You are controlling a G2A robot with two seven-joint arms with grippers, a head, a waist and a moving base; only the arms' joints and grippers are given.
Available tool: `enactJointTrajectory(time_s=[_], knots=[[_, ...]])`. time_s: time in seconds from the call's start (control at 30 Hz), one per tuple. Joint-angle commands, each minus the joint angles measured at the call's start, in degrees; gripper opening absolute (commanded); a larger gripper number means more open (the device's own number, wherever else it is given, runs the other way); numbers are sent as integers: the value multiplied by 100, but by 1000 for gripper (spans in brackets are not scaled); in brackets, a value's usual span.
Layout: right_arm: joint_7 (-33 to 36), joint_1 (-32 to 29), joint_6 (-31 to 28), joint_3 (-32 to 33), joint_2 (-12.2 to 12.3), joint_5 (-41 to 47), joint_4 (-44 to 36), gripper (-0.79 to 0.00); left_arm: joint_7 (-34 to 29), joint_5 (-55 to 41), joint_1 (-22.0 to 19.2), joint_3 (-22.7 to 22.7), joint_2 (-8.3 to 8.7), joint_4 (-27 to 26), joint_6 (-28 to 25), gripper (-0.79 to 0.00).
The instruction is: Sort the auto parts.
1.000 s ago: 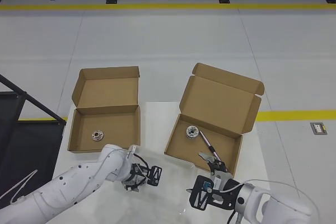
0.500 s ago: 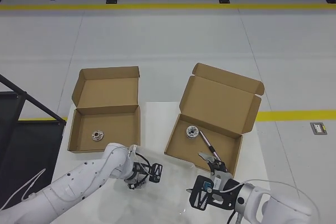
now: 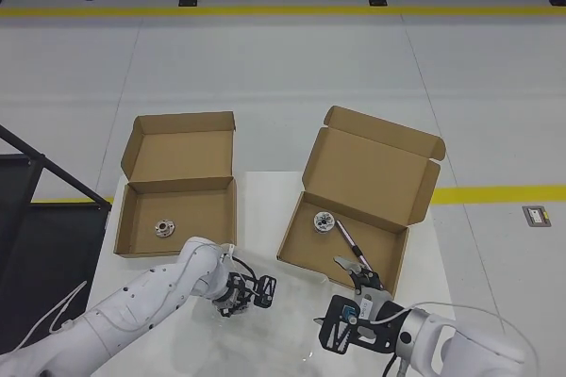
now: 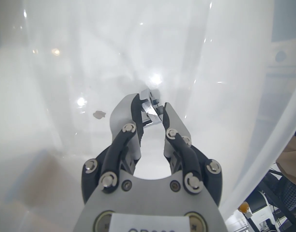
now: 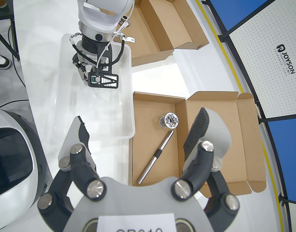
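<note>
Where the top view looks down on the white tabletop [image 3: 264, 198], two open cartons stand well apart. The left carton [image 3: 200, 219] holds a flanged hub [image 3: 162, 227]. The right carton [image 3: 387, 247] holds a round fitting [image 3: 324, 221] and, just beside it, a steel rod [image 3: 351, 243] lying flat. The left pincer [image 3: 230, 303] hangs low over the near part of the tabletop, between the cartons and nearer the left one. The right pincer [image 3: 362, 275] sits above the near edge of the right carton.

Left wrist view: the left pincer is closed on a small metal block [image 4: 148, 96], which is gripped between the two ribbed pads [image 4: 135, 112] with one end projecting beyond the fingertips. Pincer and block are inside a clear bin [image 4: 235, 97]. Whether the block touches the bin floor cannot be told. A small pale speck [image 4: 99, 114] lies on that floor near the pincer.

Right wrist view: the right pincer is spread wide and holds nothing, with one finger over the clear bin and the other over the right carton. The bin lies on the tabletop alongside the two cartons, its near end just beside the right carton's wall. The left pincer points down into the far half of the bin.
</note>
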Motion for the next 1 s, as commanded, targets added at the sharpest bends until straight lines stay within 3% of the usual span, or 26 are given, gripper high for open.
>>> enactJointTrajectory(time_s=[0.0, 0.13, 0.23, 0.4, 0.67, 0.97], knots=[[0, -1, -1, 1, 0, 0, 0, 0, 17, 15, -3, -17, -20, 28, 1, -785], [0, -1, -1, 1, 0, 0, 0, 0, 85, -24, -59, -163, 49, -132, 1, -785], [0, -1, -1, 1, 0, 0, 0, 0, 89, -117, -66, -341, 228, -544, 1, -785], [0, -1, -1, 1, 0, 0, 0, 0, -111, -287, 95, -925, 733, -1300, 51, -785], [0, -1, -1, 1, 0, 0, 0, 0, -335, -458, 840, -2071, 1563, -2303, 175, -785], [0, -1, -1, 1, 0, 0, 0, 0, 259, -83, 1623, -3216, 2098, -2790, 579, -785]])
